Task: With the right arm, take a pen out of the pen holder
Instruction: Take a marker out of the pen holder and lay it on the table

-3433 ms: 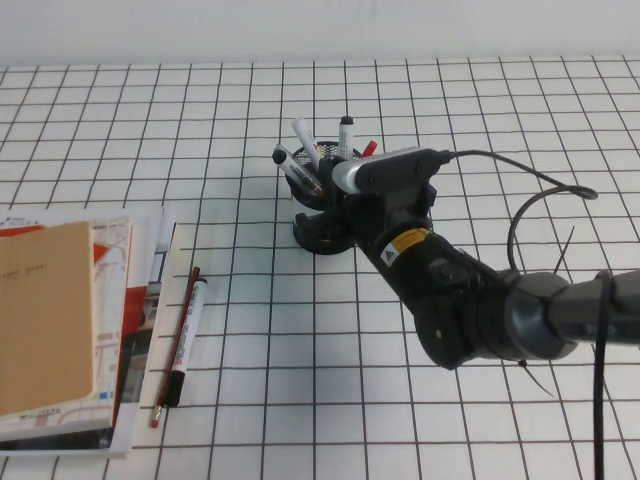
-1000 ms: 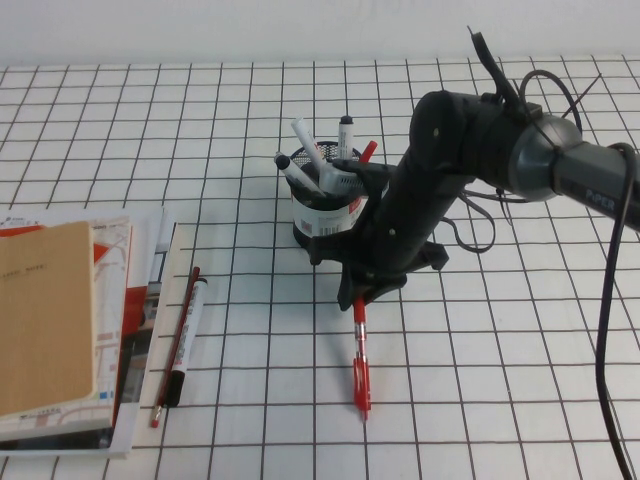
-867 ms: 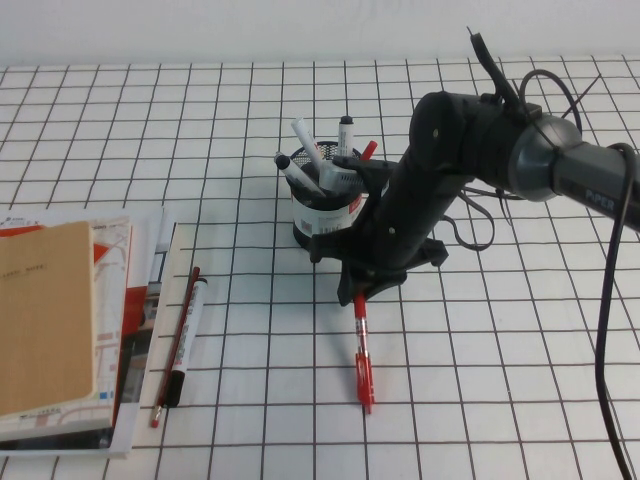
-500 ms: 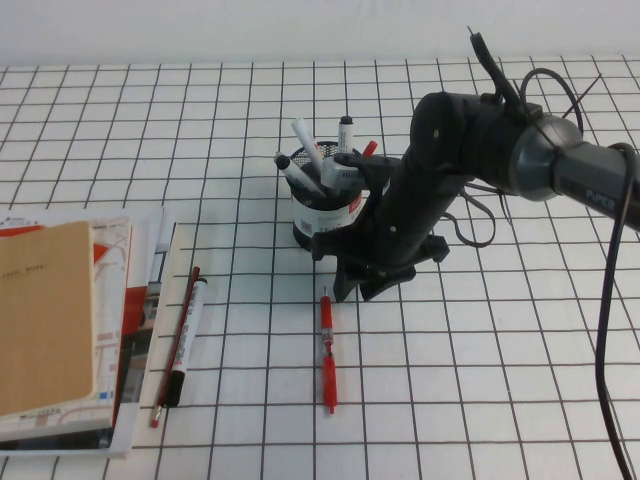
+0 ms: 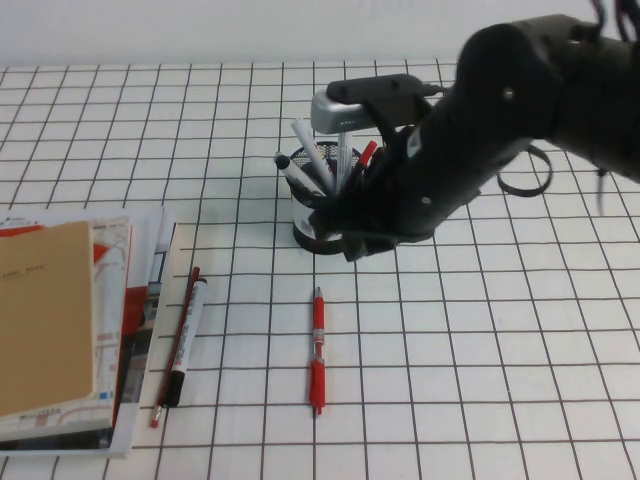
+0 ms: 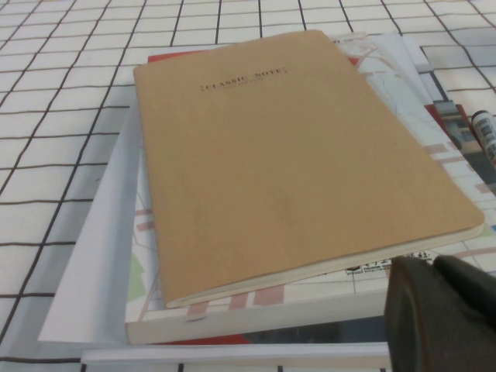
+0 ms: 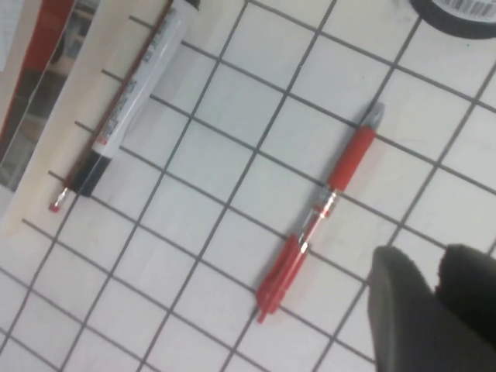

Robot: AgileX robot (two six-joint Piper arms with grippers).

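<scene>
The high camera sits raised on the robot's side, angled down over the whole gridded worktop [image 5: 520, 380]. The left wrist camera looks closely, at a low slant, past the left claw [image 6: 435, 271] onto the tan notebook [image 6: 287, 155], seen at the high view's left edge. The right wrist camera faces down past the right claw [image 7: 438, 263] onto the red pen [image 7: 318, 209] and marker [image 7: 132, 108], also shared with the high view.

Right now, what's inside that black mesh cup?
White markers and one red tip stick out of the pen holder; the right arm hides its right side. The right gripper hangs above the loose red pen; the left gripper hovers by the notebook.
</scene>
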